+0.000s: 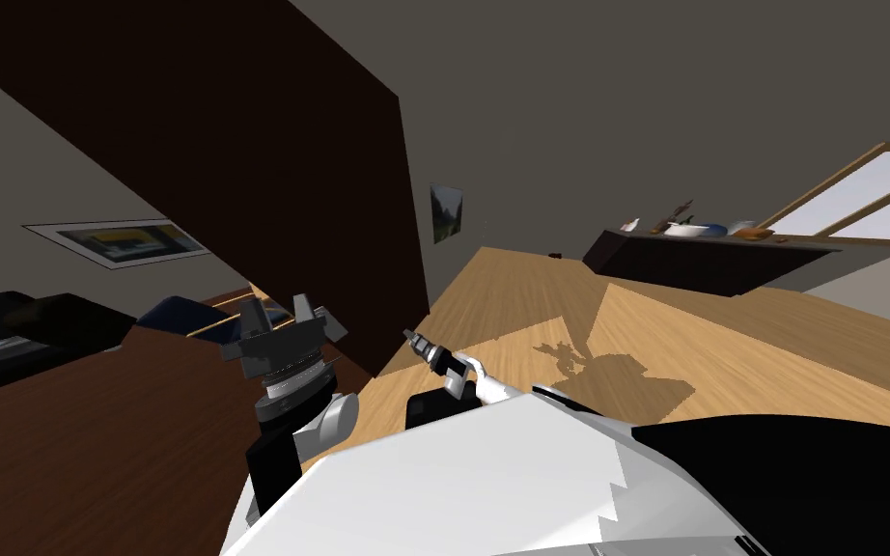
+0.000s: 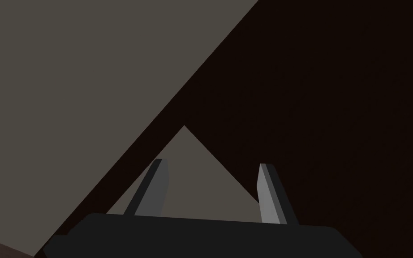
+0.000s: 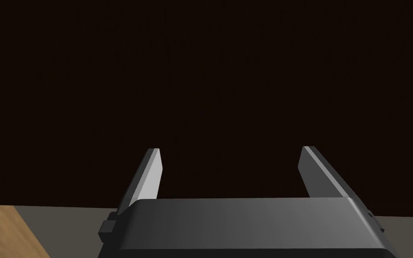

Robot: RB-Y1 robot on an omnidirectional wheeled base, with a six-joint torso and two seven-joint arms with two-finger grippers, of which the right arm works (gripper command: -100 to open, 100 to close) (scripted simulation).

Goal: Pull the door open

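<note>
both wrist views near dark door [image 3: 206,89]

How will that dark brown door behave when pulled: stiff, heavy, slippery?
The dark brown door looks like a tall, flat slab, so it probably swings rigidly as one piece and may feel heavy. Its face looks plain and smooth before the open right gripper, so the fingers might slip unless they catch its edge.

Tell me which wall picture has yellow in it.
The wide picture on the left wall; the small upright picture beside the dark door looks greenish.
</note>
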